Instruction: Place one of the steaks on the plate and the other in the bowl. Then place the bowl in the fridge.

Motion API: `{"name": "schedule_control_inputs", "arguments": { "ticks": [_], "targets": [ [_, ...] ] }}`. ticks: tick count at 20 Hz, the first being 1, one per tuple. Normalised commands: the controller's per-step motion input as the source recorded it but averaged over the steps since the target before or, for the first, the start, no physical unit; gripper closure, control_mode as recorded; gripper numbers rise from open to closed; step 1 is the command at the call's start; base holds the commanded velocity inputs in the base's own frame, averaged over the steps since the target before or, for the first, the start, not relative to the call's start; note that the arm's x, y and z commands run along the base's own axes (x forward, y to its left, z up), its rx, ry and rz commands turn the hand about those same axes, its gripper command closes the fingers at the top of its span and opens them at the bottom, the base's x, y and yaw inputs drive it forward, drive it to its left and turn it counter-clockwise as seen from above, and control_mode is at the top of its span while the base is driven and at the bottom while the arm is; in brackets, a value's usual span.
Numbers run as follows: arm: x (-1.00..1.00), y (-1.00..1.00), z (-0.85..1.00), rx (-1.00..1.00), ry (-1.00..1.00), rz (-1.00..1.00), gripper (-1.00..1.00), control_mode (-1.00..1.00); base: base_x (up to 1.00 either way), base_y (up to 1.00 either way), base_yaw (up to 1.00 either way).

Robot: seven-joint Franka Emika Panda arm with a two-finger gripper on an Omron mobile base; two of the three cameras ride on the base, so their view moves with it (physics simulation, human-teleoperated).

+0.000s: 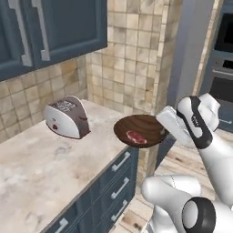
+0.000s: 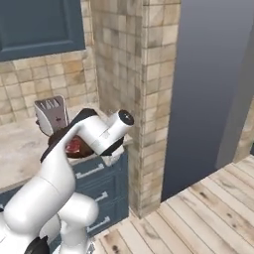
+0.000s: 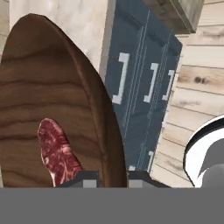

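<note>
A steak (image 1: 136,137) lies in the bowl (image 1: 145,125), right of the toaster (image 1: 67,116).

Dark wooden bowl (image 1: 141,130) lifted past counter edge, red steak (image 1: 136,137) inside

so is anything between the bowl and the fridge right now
Nothing loose shows. The jaws hold the bowl, with a steak inside, by its rim past the counter edge. The tiled wall column stands between it and the grey fridge side.
</note>
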Motion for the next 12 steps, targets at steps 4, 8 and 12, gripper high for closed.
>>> {"name": "schedule_control_inputs", "arguments": {
  "ticks": [4,8,12],
  "targets": [
    [0.0,0.0,0.0,0.0,0.0,0.0,1.0,1.0,0.0,-0.87,-0.74],
    [0.0,0.0,0.0,0.0,0.0,0.0,1.0,1.0,0.04,-0.81,-0.73],
    [0.0,0.0,0.0,0.0,0.0,0.0,1.0,1.0,0.1,-0.7,-0.77]
  ]
}}
